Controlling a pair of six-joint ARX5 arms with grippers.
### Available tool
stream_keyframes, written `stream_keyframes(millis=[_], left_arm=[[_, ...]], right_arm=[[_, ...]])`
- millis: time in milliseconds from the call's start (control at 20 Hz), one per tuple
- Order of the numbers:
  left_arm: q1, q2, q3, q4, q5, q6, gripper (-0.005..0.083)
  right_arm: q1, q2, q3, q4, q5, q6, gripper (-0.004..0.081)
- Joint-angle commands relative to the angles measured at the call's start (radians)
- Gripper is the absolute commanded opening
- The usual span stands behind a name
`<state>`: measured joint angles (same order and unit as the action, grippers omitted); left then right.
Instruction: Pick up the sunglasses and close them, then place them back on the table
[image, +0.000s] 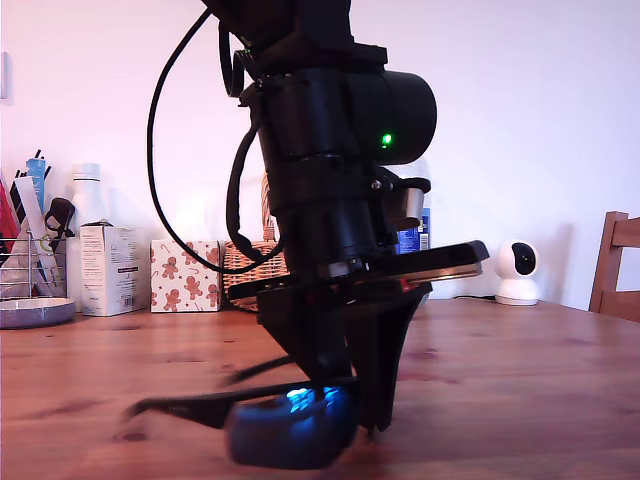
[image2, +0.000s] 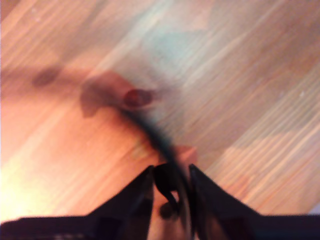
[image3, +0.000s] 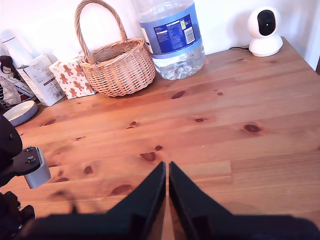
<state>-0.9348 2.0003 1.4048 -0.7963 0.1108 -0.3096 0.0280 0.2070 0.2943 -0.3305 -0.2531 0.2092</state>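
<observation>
Your first gripper (image2: 170, 192): jaws narrow, pinching thin black part of sunglasses (image: 285, 425) low on table (image: 520, 370), exterior view's centre foreground. Your second gripper (image3: 167, 172): jaws nearly together, holding nothing, above bare wood.

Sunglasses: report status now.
My first gripper shut on the sunglasses at the table. My second gripper shut, empty, clear above bare wood. Nothing in the way.
</observation>
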Motion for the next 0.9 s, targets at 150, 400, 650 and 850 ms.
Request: stream_keyframes(millis=[150, 400, 650, 850], left_arm=[[0.001, 0.015, 0.01, -0.014, 0.0, 0.112, 0.0143], [0.003, 0.006, 0.058, -0.157, -0.022, 0.259, 0.0143], [-0.002, -0.074, 0.059, -0.201, -0.025, 0.382, 0.0143], [-0.004, -0.193, 0.059, -0.182, -0.025, 0.416, 0.0142]], right_arm=[[0.005, 0.006, -0.011, 0.009, -0.003, 0.001, -0.0011], [0.005, 0.006, -0.011, 0.013, -0.003, 0.003, -0.0011], [0.005, 0.008, -0.011, 0.014, -0.056, 0.102, -0.0011], [0.005, 0.066, -0.011, 0.02, -0.135, 0.162, 0.0007]])
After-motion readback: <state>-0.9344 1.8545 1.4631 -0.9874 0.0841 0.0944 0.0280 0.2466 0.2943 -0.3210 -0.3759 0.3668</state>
